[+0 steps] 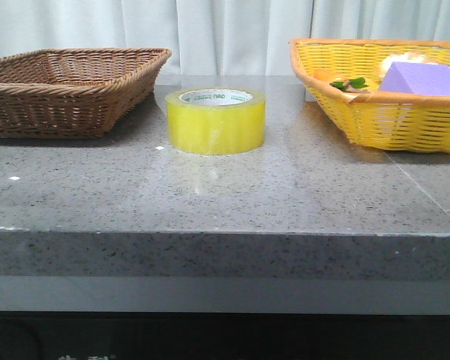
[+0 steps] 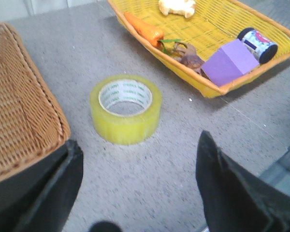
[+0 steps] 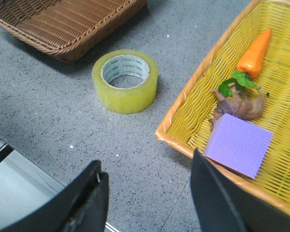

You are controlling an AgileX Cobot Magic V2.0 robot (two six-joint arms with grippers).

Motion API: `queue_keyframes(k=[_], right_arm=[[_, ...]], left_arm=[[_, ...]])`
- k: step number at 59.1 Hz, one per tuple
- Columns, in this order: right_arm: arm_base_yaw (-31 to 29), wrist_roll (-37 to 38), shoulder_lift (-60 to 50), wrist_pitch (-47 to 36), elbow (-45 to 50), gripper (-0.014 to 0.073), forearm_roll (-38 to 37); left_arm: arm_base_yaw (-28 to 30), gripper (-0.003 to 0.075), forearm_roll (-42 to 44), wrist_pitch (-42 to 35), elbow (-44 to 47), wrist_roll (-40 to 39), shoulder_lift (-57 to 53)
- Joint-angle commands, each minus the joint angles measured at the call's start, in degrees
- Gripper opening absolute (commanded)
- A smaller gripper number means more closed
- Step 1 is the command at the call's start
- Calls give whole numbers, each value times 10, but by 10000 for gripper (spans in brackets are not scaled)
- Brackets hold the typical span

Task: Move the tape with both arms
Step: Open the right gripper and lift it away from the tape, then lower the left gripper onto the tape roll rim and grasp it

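The yellow tape roll (image 1: 216, 120) lies flat on the grey stone table, between the two baskets, its pale printed core facing up. It also shows in the left wrist view (image 2: 126, 108) and in the right wrist view (image 3: 125, 80). My left gripper (image 2: 137, 147) is open and empty, held above the table short of the tape. My right gripper (image 3: 147, 166) is open and empty, above the table's front edge beside the yellow basket. Neither arm shows in the front view.
A brown wicker basket (image 1: 64, 90) stands at the left, empty. A yellow basket (image 1: 390, 112) at the right holds a purple block (image 1: 422, 78), a toy carrot (image 3: 255, 53), a brown toy (image 3: 239, 106) and a small can (image 2: 257, 45).
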Motion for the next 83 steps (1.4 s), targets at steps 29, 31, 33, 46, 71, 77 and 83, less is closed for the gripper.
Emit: queue_keyframes(k=[29, 31, 33, 46, 71, 77, 83], right_arm=[[-3, 1, -8, -38, -14, 414, 1], [-3, 1, -8, -38, -14, 414, 1], [-3, 1, -8, -38, -14, 414, 1], [-3, 1, -8, -38, -14, 414, 1], [-3, 1, -8, -38, -14, 414, 1], [-3, 1, -8, -38, -14, 414, 1], [-3, 1, -8, -38, -14, 414, 1]], left_arm=[[-5, 589, 9, 210, -316, 211, 250], [-5, 589, 5, 219, -333, 223, 270], [-5, 589, 4, 227, -349, 234, 290], [-5, 589, -2, 269, -454, 282, 417], [-5, 589, -27, 308, -579, 290, 586], [-5, 585, -48, 311, -592, 290, 607], [-4, 585, -61, 312, -596, 290, 623]])
